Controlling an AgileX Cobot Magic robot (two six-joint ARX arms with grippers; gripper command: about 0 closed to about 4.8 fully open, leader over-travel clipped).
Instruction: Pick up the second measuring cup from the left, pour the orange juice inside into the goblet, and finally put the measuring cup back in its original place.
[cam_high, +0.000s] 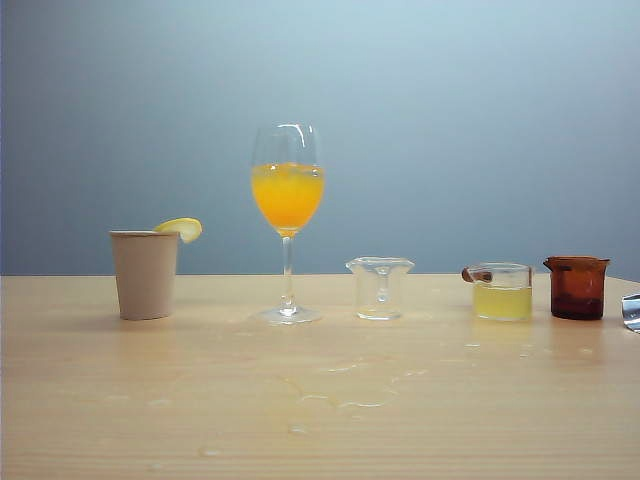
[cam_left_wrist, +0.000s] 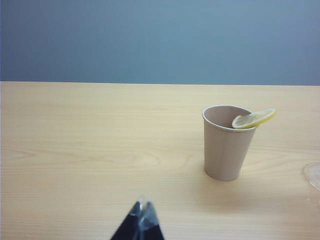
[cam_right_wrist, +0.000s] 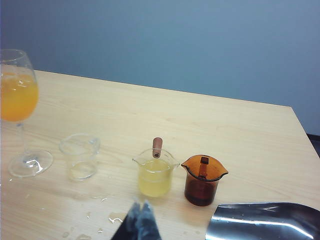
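The goblet (cam_high: 287, 262) stands upright left of the table's middle, and its bowl holds the orange juice (cam_high: 288, 196). Just right of it the measuring cup (cam_high: 380, 288) stands upright on the table with no liquid visible in it. The right wrist view shows the goblet (cam_right_wrist: 20, 140), the orange juice (cam_right_wrist: 17, 97) and the measuring cup (cam_right_wrist: 80, 156) too. My right gripper (cam_right_wrist: 140, 206) is shut on nothing, well above the table short of the row of cups. My left gripper (cam_left_wrist: 143, 204) is shut with nothing in it, well short of the paper cup. Neither gripper shows in the exterior view.
A beige paper cup (cam_high: 145, 275) with a lemon slice stands far left. Right of the measuring cup are a clear cup of pale yellow-green liquid (cam_high: 502, 292) and an amber glass cup (cam_high: 577, 288). A shiny metal piece (cam_right_wrist: 265, 220) lies at the right edge. Spilled drops (cam_high: 340, 400) wet the table (cam_high: 100, 400).
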